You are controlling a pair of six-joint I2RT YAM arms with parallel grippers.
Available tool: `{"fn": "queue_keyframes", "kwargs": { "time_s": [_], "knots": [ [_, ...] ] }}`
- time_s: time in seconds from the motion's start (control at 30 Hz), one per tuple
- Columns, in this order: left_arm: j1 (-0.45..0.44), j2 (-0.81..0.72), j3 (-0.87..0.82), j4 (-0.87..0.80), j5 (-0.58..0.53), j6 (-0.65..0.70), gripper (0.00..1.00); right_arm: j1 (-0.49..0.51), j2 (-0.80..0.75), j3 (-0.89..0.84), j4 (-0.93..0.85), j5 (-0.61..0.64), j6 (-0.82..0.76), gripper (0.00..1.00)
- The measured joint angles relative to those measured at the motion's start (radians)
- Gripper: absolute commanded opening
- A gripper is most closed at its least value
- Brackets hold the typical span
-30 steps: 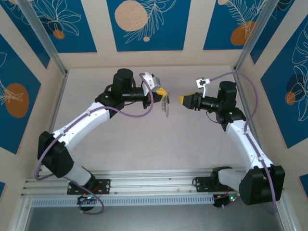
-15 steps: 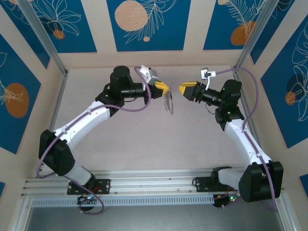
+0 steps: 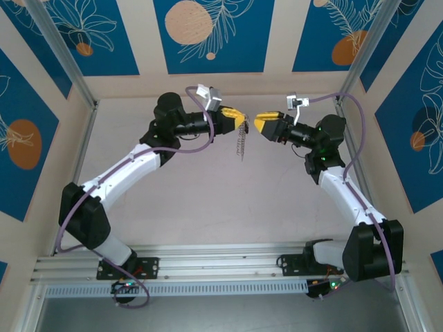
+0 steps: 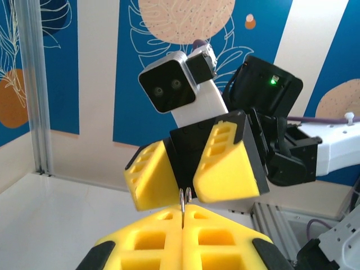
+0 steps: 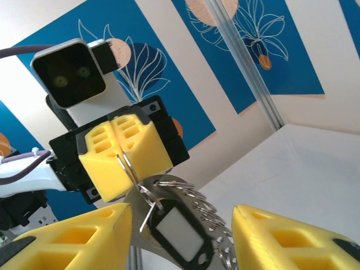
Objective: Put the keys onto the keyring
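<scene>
The pale, matte table (image 3: 208, 200) is boxed in by beige walls carrying glossy blue panels (image 3: 208, 34) printed with orange discs and white line-drawn leaves. Two arms of smooth white shells and black joints, each trailed by a purple cable, reach from the near edge toward the far middle: the left arm (image 3: 124, 173) and the right arm (image 3: 349, 200).

Their heads face each other, nearly tip to tip, above the far half of the table. The left gripper (image 3: 239, 119) has its blocky yellow ribbed fingers pressed together on a thin silvery wire ring (image 5: 126, 166). From that ring the keyring (image 3: 241, 144) hangs straight down in the air, a flat grey piece fringed with small shiny metal loops.

The right gripper (image 3: 260, 124), just to the right, holds its wedge-shaped yellow fingers (image 5: 73, 239) wide apart with nothing between their pads.

A black-framed rectangular tag (image 5: 177, 235) with a pale window dangles among the loops. I cannot tell which piece is a key.
</scene>
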Motion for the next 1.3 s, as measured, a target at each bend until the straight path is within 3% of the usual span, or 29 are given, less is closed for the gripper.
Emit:
{"fn": "queue_keyframes", "kwargs": {
  "time_s": [0.3,0.57,0.83,1.03,1.23,1.3],
  "knots": [
    [0.000,0.011,0.000,0.061,0.000,-0.071,0.00,0.043,0.018,0.021,0.048,0.009,0.010,0.46],
    [0.001,0.011,-0.002,0.076,0.000,-0.098,0.00,0.055,0.048,0.051,0.069,0.020,0.029,0.37],
    [0.003,0.011,-0.004,0.076,0.000,-0.105,0.00,0.072,0.066,0.070,0.090,0.024,0.045,0.21],
    [0.006,0.011,-0.004,0.076,-0.001,-0.108,0.00,0.085,0.071,0.072,0.103,0.020,0.044,0.00],
    [0.006,0.011,-0.005,0.075,-0.001,-0.122,0.00,0.084,0.073,0.077,0.099,0.016,0.040,0.00],
    [0.006,0.011,-0.005,0.071,-0.005,-0.121,0.05,0.083,0.073,0.081,0.083,0.015,0.033,0.00]
  ]
}}
